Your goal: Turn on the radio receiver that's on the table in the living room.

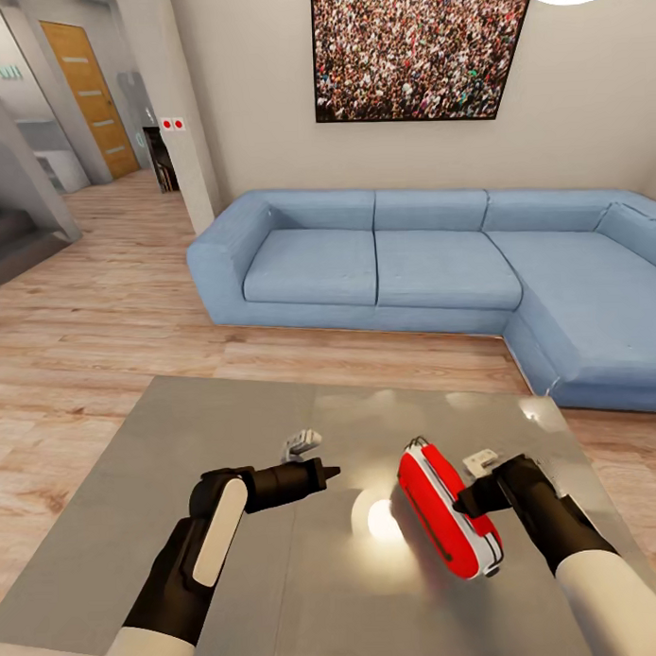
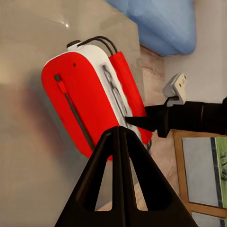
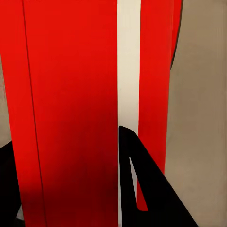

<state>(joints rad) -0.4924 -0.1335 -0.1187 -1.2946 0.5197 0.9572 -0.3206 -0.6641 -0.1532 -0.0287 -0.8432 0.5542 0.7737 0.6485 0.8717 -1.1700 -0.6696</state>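
Black right pincer (image 1: 469, 502) closed on the radio receiver (image 1: 448, 510), one finger on each side of the red shell, which stands on edge, tilted, over the grey desk (image 1: 228, 445). Right wrist view: a dark fingertip (image 3: 137, 179) against the white trim. Left pincer (image 1: 325, 473) just beside, fingers pressed together, gripping nothing, pointing toward the receiver. Beyond the desk: wood floor (image 1: 101, 317), blue sofa (image 1: 430, 268), framed crowd picture (image 1: 417, 46).

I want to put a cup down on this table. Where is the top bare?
The table is bare along its far strip toward the sofa and across its left part. It is crowded near the right: the radio receiver with the right gripper on it, left gripper beside.
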